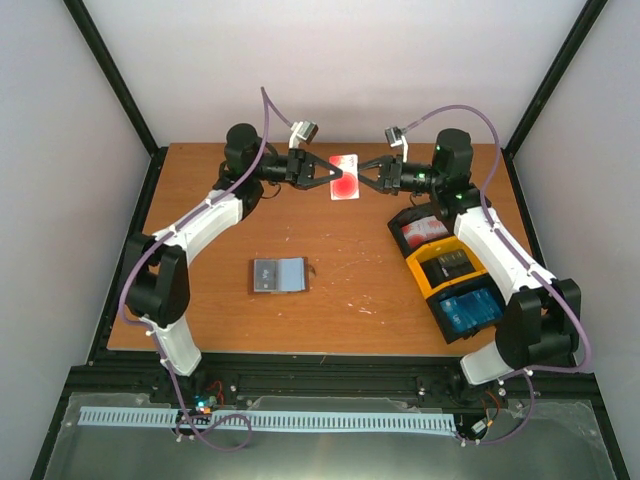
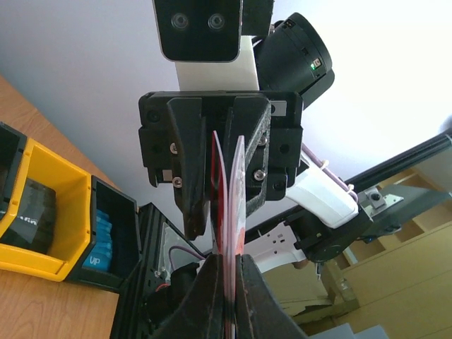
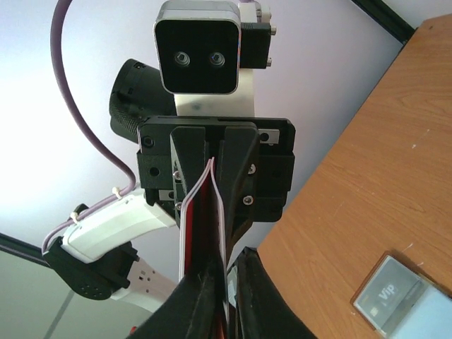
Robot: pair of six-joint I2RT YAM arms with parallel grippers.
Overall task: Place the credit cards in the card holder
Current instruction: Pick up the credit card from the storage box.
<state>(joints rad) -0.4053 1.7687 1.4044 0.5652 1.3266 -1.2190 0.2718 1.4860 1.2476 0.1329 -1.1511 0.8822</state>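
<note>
Overhead, the left claw (image 1: pixel 328 179) and the right claw (image 1: pixel 363 180) meet above the 12 o'clock part of the wooden surface (image 1: pixel 350 300). Each is clamped on the red and white cards (image 1: pixel 345 172), one from 9 o'clock and one from 3. The cards hang clear of the surface with the broad face toward the camera, their long axis running roughly 12 to 6 o'clock, across the line between the claws. The card holder (image 1: pixel 279 275) lies open and flat at about 7 o'clock from them, well apart, grey-blue inside up, long axis 9 to 3. Toward 4 o'clock sit a far black tray (image 1: pixel 397 222) with more of the same cards, a yellow tray (image 1: pixel 425 287) with dark cards (image 1: pixel 452 266), and a near black tray (image 1: pixel 448 323) with blue cards (image 1: pixel 472 308). From the left wrist the held cards show edge-on as two thin sheets, pinched together near the camera and splaying slightly toward the right claw at 12 o'clock. From the right wrist they stand edge-on, reaching up into the left claw, and the holder lies at 4 o'clock.
</note>
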